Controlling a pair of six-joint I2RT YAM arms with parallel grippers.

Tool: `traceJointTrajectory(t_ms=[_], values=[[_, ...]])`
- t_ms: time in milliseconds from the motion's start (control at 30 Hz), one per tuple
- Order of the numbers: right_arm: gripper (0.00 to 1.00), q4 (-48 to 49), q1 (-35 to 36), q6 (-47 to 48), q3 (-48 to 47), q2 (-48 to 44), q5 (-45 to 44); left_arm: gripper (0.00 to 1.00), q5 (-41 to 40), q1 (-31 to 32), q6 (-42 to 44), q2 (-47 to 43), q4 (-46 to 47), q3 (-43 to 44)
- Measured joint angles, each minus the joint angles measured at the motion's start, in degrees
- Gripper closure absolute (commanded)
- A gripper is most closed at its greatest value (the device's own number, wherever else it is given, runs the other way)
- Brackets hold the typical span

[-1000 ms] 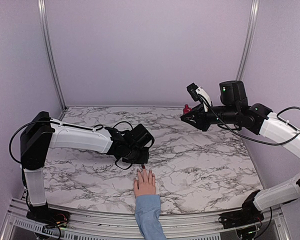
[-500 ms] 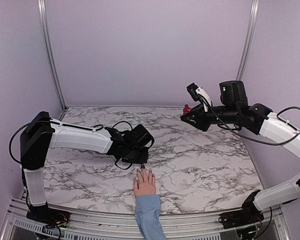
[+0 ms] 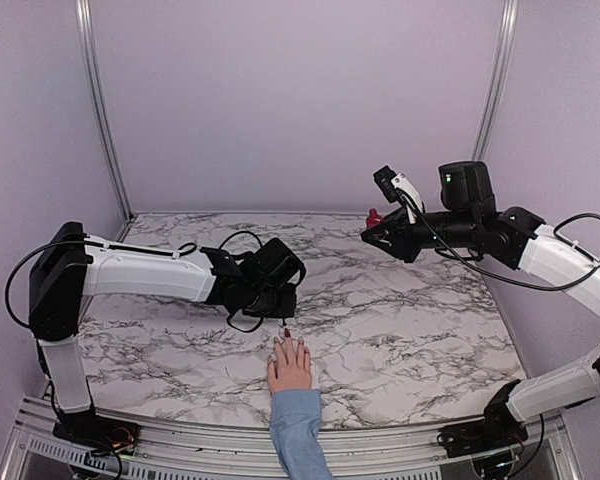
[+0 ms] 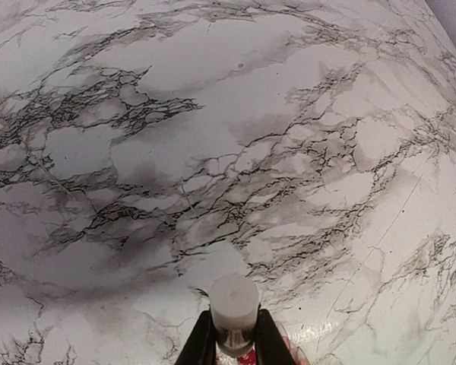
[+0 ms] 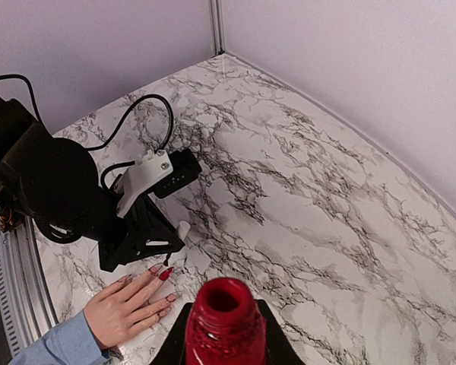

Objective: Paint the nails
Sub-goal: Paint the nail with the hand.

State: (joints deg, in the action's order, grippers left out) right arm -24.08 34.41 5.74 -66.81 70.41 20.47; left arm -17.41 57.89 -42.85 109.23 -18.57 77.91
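Nails (image 5: 166, 274) of a pale pink hand (image 3: 290, 366), at the near middle of the marble table (image 3: 410, 330), just under the tip of the left gripper (image 3: 283, 321).

The hand lies flat and palm down, its fingers pointing away from the arm bases and lying close side by side, barely fanned; its light blue sleeve (image 3: 298, 432) runs off the near edge. In the right wrist view one nail is bright red, while the others look a duller pink-red. The left gripper hangs just over the fingertips, jaws pinched on a white cap (image 4: 234, 298); whether anything below the cap touches a nail cannot be told. The right gripper (image 3: 372, 232) hovers high over the far right of the table, well apart from the hand, jaws clamped on an open dark red polish bottle (image 5: 223, 323) that stands upright.
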Motion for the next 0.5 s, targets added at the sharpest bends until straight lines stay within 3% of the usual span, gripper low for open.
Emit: traceJointTrajectory(t_ms=[500], values=[[1.0,0.0,0.0,0.0,0.0,0.0,0.0,1.0,2.2,0.5,0.0,1.5,0.8,0.2]])
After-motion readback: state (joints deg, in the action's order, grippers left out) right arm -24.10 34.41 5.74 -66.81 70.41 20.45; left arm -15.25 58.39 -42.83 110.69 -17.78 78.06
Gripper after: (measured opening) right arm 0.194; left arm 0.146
